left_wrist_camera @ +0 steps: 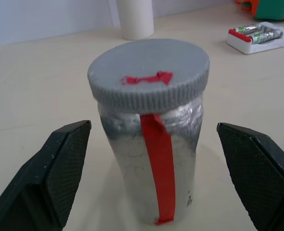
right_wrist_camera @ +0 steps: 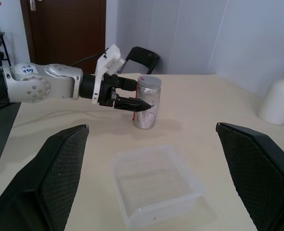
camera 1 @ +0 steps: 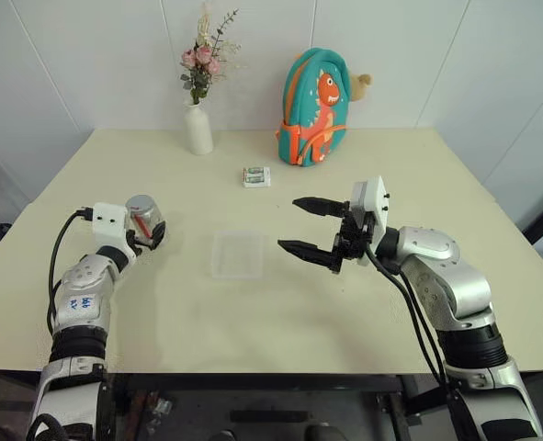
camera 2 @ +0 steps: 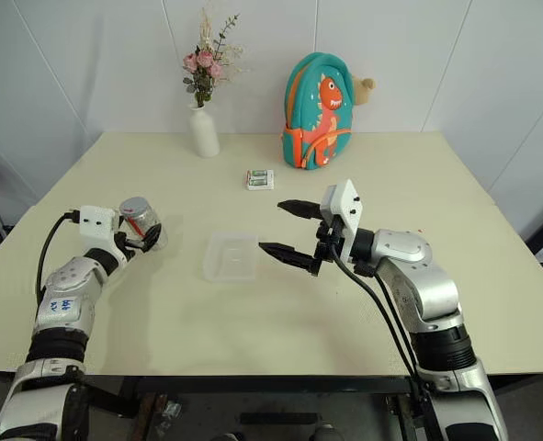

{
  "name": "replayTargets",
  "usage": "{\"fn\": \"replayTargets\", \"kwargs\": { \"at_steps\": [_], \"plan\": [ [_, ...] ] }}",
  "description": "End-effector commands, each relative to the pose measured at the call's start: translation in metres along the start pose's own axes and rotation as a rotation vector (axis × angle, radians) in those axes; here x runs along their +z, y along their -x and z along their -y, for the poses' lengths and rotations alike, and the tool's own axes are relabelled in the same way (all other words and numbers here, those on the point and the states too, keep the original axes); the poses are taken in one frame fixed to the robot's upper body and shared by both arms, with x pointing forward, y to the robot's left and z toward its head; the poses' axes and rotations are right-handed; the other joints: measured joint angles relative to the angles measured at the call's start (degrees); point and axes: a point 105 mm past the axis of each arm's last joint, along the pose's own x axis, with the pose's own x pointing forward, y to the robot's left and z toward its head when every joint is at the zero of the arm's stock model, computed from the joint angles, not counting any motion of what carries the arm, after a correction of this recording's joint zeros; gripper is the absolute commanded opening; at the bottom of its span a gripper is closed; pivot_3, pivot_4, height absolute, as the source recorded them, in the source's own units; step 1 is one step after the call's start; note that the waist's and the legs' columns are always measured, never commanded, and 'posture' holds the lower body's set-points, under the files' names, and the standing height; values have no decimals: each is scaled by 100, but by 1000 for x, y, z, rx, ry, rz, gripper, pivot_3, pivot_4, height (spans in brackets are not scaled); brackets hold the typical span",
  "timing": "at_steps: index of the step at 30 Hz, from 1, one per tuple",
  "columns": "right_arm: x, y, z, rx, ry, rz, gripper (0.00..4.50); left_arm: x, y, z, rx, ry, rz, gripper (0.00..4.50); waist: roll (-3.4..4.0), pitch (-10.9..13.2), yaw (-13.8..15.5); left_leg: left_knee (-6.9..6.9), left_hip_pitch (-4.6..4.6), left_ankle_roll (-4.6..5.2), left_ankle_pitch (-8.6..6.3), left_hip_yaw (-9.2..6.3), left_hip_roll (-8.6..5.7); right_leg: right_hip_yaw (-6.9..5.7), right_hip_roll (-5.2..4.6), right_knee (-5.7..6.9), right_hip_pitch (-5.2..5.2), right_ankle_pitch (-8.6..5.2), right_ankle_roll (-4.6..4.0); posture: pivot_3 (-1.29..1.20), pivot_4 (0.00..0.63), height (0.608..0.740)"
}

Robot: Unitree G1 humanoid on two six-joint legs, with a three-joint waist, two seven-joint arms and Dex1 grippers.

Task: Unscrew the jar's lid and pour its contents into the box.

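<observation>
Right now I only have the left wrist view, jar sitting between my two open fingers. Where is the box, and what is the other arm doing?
Observer: The box lies on the table, between the two arms, with the jar on its left.
Operator: And the right gripper?
Observer: The right gripper hangs open above the table, just right of the box, fingertips pointing toward the left arm, holding nothing.
Operator: Anything in the box?
Observer: In the right wrist view it looks empty, and the lid is on the jar.
Operator: Is my left gripper touching the jar?
Observer: The left gripper has a finger on each side of it; contact can't be confirmed.
</observation>
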Motion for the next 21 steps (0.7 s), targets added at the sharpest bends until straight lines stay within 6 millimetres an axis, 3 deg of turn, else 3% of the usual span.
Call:
{"fn": "replayTargets", "kwargs": {
  "at_steps": [1,2,5,12,14,17,21],
  "plan": [
    [10,3,-1,-7,29,36,4500,12,-4,-13,23,-45,35,4467,0,0,0,-1,0,0,0,-1,0,0,1,0,-1,0,0,0,150,740],
    [9,4,-1,-10,28,32,4500,13,-6,-13,21,-49,33,4467,0,0,4,-2,0,0,0,-1,0,0,1,0,-2,0,0,0,150,740],
    [8,5,-1,-14,26,29,4500,10,-8,-14,17,-64,16,3885,0,0,13,-1,-1,0,0,0,-1,0,-1,-2,0,0,0,0,150,740],
    [3,5,-5,-26,11,27,4500,13,-8,-13,-22,-78,31,1969,0,0,-2,-2,-2,0,0,-1,1,0,2,0,-2,0,1,0,150,740],
    [2,6,-5,-29,9,25,4500,10,-6,-13,-29,-72,27,1970,0,0,-5,-1,-2,0,0,0,0,0,2,1,-2,0,1,0,150,740],
    [10,2,-7,-21,5,37,4500,31,-2,-8,-62,-47,94,1970,0,0,-11,-2,-2,0,0,0,1,0,1,0,-2,0,1,0,150,740],
    [32,-12,-10,5,-1,48,4500,83,28,48,-426,-98,195,1970,-2,3,-32,-6,-17,0,0,0,6,4,1,2,-17,0,1,0,150,740]
  ]
}}
